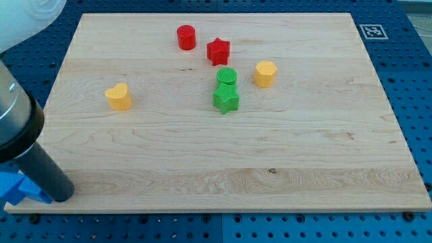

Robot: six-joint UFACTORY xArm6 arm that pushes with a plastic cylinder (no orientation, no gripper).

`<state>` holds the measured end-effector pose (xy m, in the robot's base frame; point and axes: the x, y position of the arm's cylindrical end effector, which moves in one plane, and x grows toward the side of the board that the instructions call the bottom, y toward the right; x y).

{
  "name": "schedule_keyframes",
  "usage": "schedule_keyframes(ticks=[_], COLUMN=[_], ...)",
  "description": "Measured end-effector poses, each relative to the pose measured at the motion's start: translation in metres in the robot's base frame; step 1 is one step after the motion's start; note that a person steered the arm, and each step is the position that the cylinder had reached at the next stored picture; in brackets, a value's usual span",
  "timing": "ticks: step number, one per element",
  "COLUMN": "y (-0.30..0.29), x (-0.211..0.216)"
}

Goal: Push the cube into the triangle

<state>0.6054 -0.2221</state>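
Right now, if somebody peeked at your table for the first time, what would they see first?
Probably my big dark rod at the view's bottom left, my tip beside some blue blocks at the board's edge. Next, the bright cluster near the view's top: red cylinder, red star, green cylinder touching the green star.

Six small blocks sit out on the wooden surface (324,155). Two are red: a red cylinder (186,37) and a red star (218,51). Two are green: a green cylinder (227,77) and a green star (226,99). Two are yellow: a yellow heart (119,96) and a yellow hexagon (265,73). Two blue blocks (17,189) lie at the view's lower left edge, their shapes unclear. One rod ends in my tip (62,197).
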Motion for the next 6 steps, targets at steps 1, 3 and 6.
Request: schedule_keyframes(ticks=[1,3,6], y=[0.003,0.080,0.092], x=[0.002,0.008,-0.024])
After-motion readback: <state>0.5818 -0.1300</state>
